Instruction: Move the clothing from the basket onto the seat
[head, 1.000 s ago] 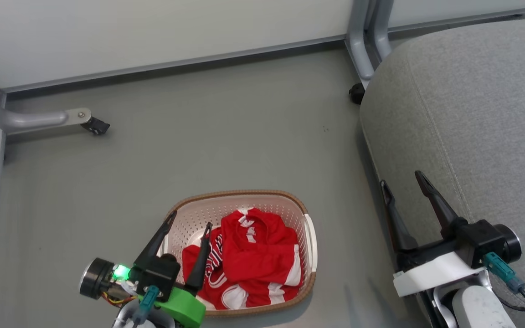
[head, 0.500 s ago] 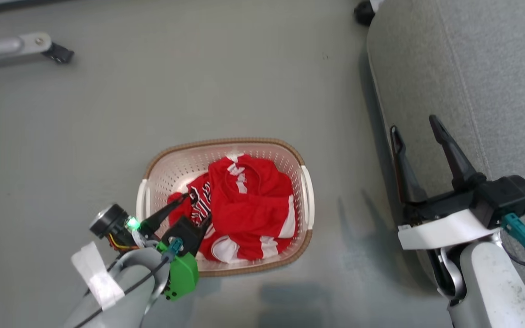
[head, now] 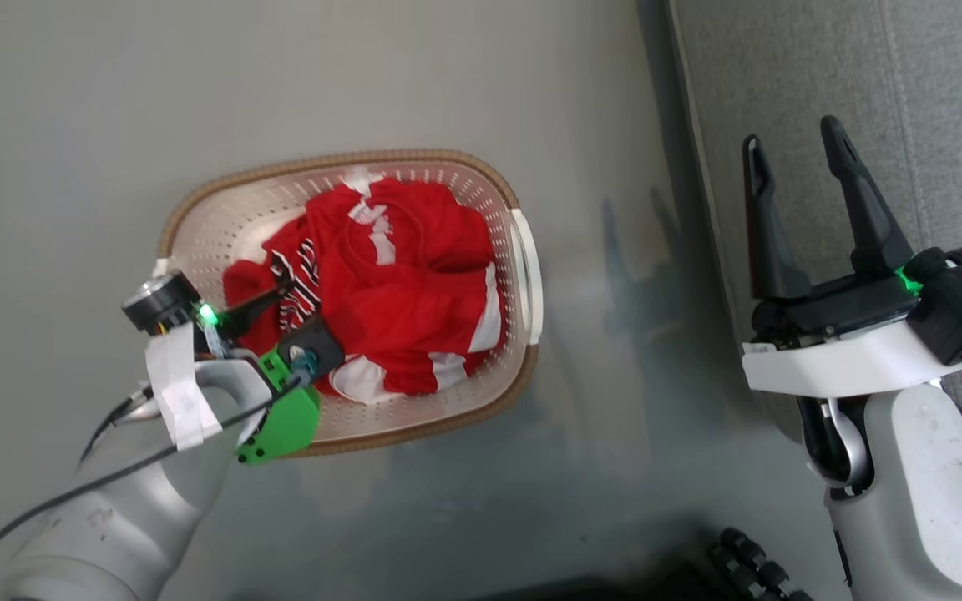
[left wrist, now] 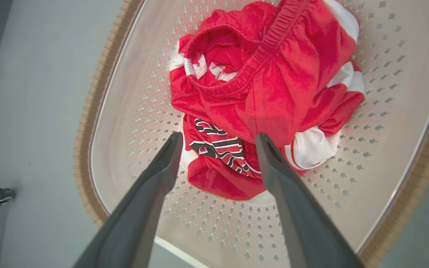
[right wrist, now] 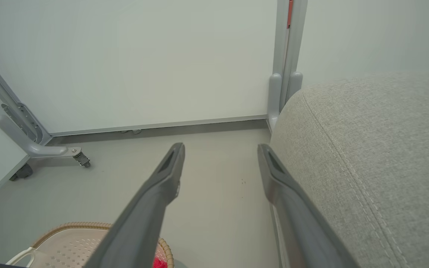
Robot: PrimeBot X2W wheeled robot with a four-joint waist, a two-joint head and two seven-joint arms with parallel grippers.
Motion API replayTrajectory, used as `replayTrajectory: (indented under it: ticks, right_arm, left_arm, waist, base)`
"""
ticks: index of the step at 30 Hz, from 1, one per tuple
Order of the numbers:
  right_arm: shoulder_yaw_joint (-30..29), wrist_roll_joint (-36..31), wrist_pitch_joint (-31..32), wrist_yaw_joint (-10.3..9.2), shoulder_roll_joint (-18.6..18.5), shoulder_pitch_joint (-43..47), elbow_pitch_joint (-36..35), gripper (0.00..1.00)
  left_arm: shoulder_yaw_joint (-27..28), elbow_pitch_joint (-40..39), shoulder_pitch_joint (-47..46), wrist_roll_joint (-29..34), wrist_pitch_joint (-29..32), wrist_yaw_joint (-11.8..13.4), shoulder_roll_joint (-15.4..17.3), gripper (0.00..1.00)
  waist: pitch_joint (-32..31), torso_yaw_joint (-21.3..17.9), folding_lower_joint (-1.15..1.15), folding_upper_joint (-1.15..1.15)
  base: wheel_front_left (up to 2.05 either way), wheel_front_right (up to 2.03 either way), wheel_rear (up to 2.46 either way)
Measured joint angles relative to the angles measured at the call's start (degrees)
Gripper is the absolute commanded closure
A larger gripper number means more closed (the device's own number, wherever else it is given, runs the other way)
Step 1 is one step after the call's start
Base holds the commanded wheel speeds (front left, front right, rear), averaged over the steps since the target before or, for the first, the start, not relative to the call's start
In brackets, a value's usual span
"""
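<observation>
While the head tipped down and slid the whole view, the left hand (left wrist: 218, 137) dropped into the basket (head: 339, 159), spread wide right over the clothing (head: 397, 284), nothing pinched yet. Right hand (head: 792, 132) hangs spread by the seat (head: 932, 83). Grab's next, I reckon.

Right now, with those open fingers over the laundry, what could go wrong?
The left fingers are open above the bunched clothing; they may pinch only one fold, and a garment could drop to the floor before reaching the seat on the right. They point down into the basket, so they might snag its perforated wall.
</observation>
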Motion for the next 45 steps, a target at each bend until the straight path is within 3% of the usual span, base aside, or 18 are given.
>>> replayTrajectory:
  ticks: [11, 18, 28, 45]
  right_arm:
    - [-0.98, 1.32, 0.00, 0.00, 0.00, -2.41, -1.79, 0.00]
    - [-0.19, 2.52, 0.00, 0.00, 0.01, -3.47, -2.21, 0.00]
    - [0.92, 3.14, 0.00, 0.00, 0.02, -4.73, -2.91, 0.00]
    - [1.19, 3.00, -0.08, 0.00, 0.13, -5.57, -4.09, 0.00]
  left_arm:
    - [-5.47, 6.57, -7.09, -2.57, 3.63, 0.00, -0.41, 0.00]
    - [-7.77, 7.67, -10.28, -2.36, 6.51, 0.02, 0.96, 0.00]
    - [-7.99, 8.38, -12.89, -2.82, 13.11, 1.91, 1.76, 0.00]
    - [-8.27, 8.60, -15.86, -4.88, 13.49, 4.59, 0.79, 0.00]
  waist:
    - [10.68, -2.75, 0.00, 0.00]
    - [15.43, -3.88, 0.00, 0.00]
    - [19.77, -4.48, -0.01, 0.00]
    - [23.86, -3.69, -0.01, 0.00]
  base:
    - [0.00, 0.00, 0.00]
    - [0.00, 0.00, 0.00]
    - [0.00, 0.00, 0.00]
    - [0.00, 0.00, 0.00]
